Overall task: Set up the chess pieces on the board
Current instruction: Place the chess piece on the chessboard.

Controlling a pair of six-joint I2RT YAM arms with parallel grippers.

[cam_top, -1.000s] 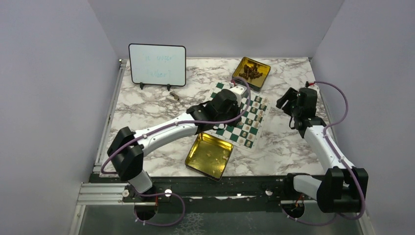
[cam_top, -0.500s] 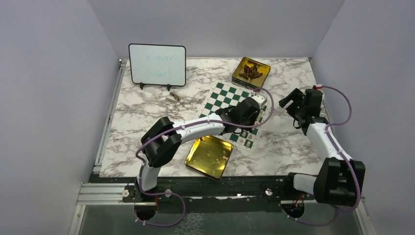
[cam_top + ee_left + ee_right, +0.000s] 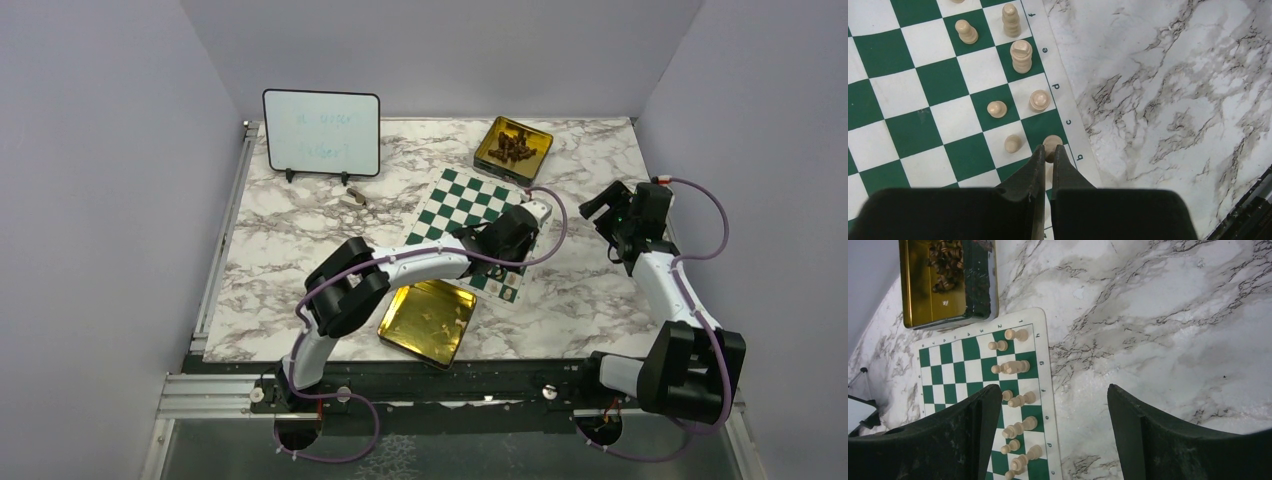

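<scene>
The green and white board (image 3: pixel 455 200) lies mid-table, and also shows in the left wrist view (image 3: pixel 903 90) and the right wrist view (image 3: pixel 955 365). Cream chess pieces (image 3: pixel 1021 55) stand in two rows along its right edge (image 3: pixel 1018 400). My left gripper (image 3: pixel 1047 150) is over that edge near the front (image 3: pixel 512 238), shut and empty, its tips at a cream piece (image 3: pixel 1052 143) standing on the green square by letter c. My right gripper (image 3: pixel 1053 390) (image 3: pixel 600 205) is open and empty, above the marble just right of the board.
A gold tin (image 3: pixel 513 145) of dark pieces stands behind the board, also in the right wrist view (image 3: pixel 943 280). An open gold tin (image 3: pixel 428 318) with a few pale bits sits in front of the board. A whiteboard (image 3: pixel 321 133) stands at the back left.
My left arm swung right and nearer along the board's right edge, uncovering the board's back half. My right arm drew slightly right, away from the board.
</scene>
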